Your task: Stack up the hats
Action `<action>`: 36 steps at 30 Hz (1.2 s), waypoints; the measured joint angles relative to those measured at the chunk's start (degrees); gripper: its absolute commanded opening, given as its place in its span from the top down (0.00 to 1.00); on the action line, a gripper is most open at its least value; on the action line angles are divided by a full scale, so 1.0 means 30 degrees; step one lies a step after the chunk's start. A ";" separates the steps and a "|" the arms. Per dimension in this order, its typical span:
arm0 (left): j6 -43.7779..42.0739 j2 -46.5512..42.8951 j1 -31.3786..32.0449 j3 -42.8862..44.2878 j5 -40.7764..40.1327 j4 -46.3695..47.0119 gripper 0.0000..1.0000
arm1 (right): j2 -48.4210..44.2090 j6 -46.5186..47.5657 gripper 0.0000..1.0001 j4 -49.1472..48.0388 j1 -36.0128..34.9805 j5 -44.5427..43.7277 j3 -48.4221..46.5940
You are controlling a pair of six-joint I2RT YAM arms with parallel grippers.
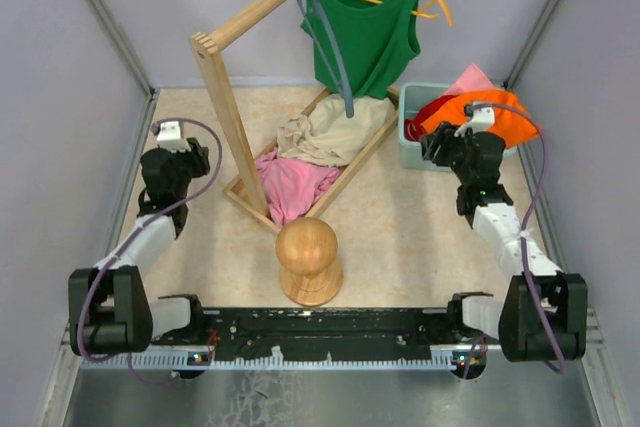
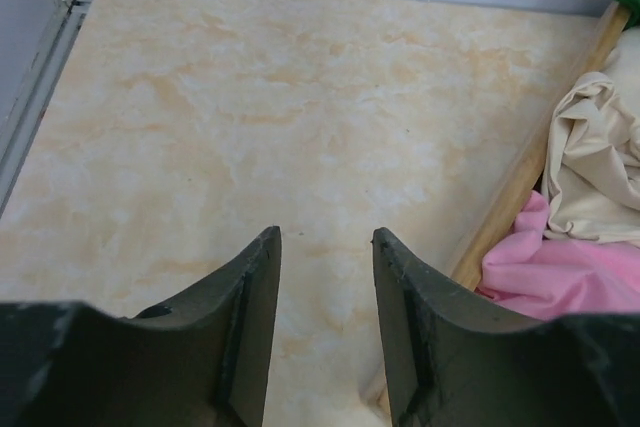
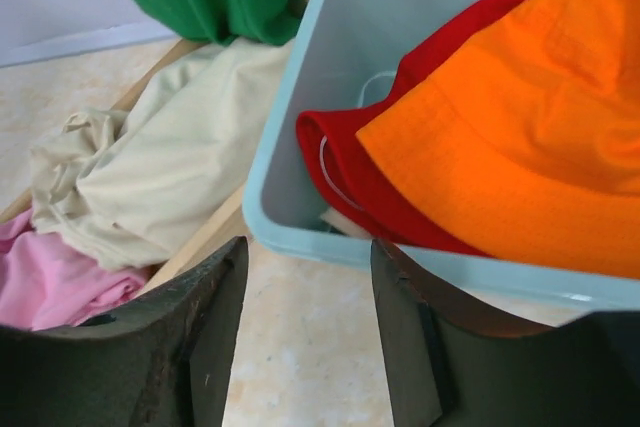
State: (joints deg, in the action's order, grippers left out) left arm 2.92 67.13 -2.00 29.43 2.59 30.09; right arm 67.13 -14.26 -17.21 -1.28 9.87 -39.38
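Note:
Three hats lie piled in a light blue bin (image 1: 408,137) at the back right: an orange hat (image 1: 490,115) (image 3: 540,137) on top, a red hat (image 1: 430,109) (image 3: 370,162) under it, and a pink hat (image 1: 470,80) behind. Something pale shows beneath the red one. My right gripper (image 1: 445,142) (image 3: 308,245) hovers just in front of the bin's near rim (image 3: 300,237), open and holding nothing. My left gripper (image 1: 178,155) (image 2: 326,237) is open over bare tabletop at the left, away from the hats.
A wooden rack (image 1: 235,107) holds a green tank top (image 1: 365,32) on a yellow hanger. Its tray base (image 1: 365,147) contains beige cloth (image 1: 330,132) (image 3: 150,177) and pink cloth (image 1: 292,182) (image 2: 570,272). A round wooden head form (image 1: 308,257) stands at centre front. Grey walls close in both sides.

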 measured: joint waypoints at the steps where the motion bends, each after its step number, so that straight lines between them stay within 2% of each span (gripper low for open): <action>1: 0.0022 0.0481 0.0000 0.0670 0.0138 -0.0663 0.50 | -0.0036 -0.0306 0.39 0.0532 -0.0102 0.0219 -0.0175; 3: 0.0022 0.1537 0.0000 0.2186 0.0568 -0.2208 0.41 | -0.0240 -0.0831 0.31 0.1756 -0.0306 0.0372 -0.0262; 7: 0.0000 0.3177 0.0000 0.4204 0.1457 -0.4269 0.35 | -0.0357 -0.1676 0.31 0.3643 -0.0656 0.0670 -0.0415; 9: 0.0007 0.3723 0.0000 0.4816 0.1639 -0.4976 0.33 | -0.0189 -0.1931 0.35 0.4371 -0.1180 0.0772 -0.0823; 16: 0.0015 0.4918 0.0000 0.6120 0.1625 -0.6076 0.27 | 0.2076 -0.2885 0.74 0.4838 -0.4612 0.0765 -0.4430; 22: 0.0117 0.6798 0.0000 0.7978 0.1719 -0.7446 0.26 | 0.6696 -0.3818 0.86 0.4335 -0.5457 0.0262 -0.8080; 25: 0.0182 0.7278 0.0000 0.8626 0.1865 -0.8051 0.25 | 0.9697 -0.3934 1.00 0.4350 -0.5486 -0.0350 -0.9901; 31: 0.0204 0.7533 0.0000 0.9610 0.1982 -0.8794 0.24 | 1.4520 -0.3920 1.00 0.7053 -0.5515 -0.3089 -1.4083; 36: 0.0175 0.8233 0.0000 1.0338 0.2426 -0.9041 0.24 | 1.4790 -0.3759 1.00 0.9056 -0.5537 -0.6164 -1.5023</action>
State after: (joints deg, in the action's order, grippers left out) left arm 3.44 91.83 -2.00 60.45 9.87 2.96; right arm 111.50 -25.54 9.96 -17.89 -8.62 -84.44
